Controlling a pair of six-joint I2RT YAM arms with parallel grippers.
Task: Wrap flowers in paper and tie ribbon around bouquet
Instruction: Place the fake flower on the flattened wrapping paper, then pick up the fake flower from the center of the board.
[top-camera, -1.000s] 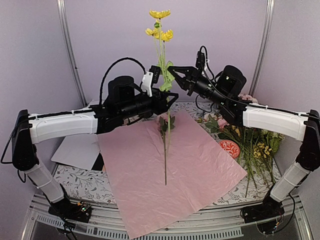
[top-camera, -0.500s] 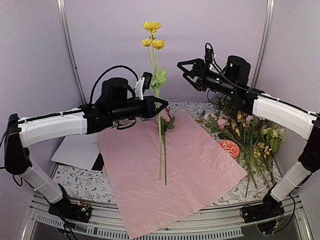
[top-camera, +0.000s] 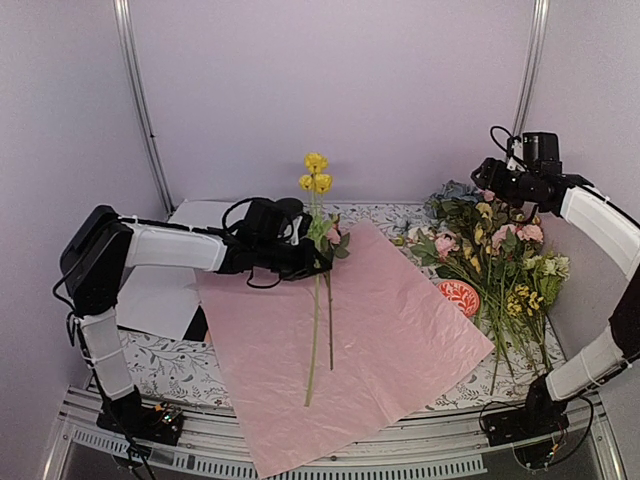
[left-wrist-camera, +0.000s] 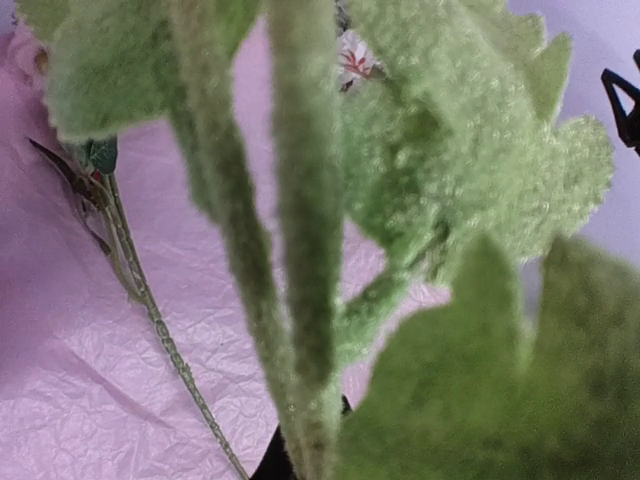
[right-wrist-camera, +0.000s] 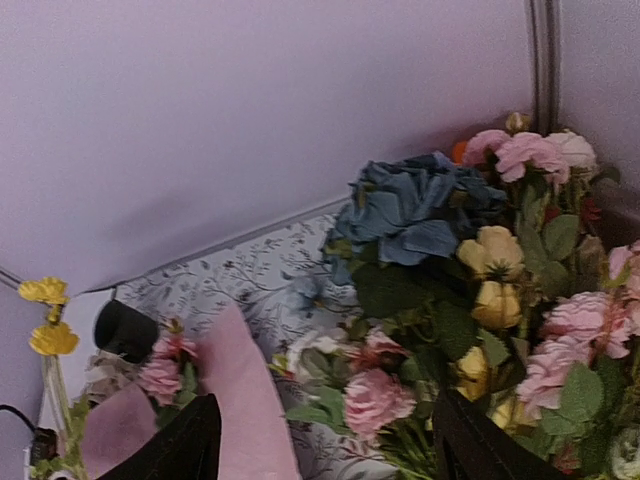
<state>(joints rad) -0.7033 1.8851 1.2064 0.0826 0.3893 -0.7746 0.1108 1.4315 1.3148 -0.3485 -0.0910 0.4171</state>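
While you are watching the left gripper (top-camera: 321, 262), note it is clamping shut on the yellow-bloomed stem (top-camera: 315, 310), blooms pointing up, leaves filling the wrist view. The stem's lower end is hanging over the paper (top-camera: 400, 330), which is lying flat mid-table; you cannot tell if they are touching. A pink rose stem (top-camera: 329, 300) is lying just beside it. Your right gripper (top-camera: 487, 182) is hovering with jaws wide apart and gripping nothing, above the flowers (right-wrist-camera: 415, 215), which are lying right of the paper. A white sheet (top-camera: 150, 300) is sitting on the left.
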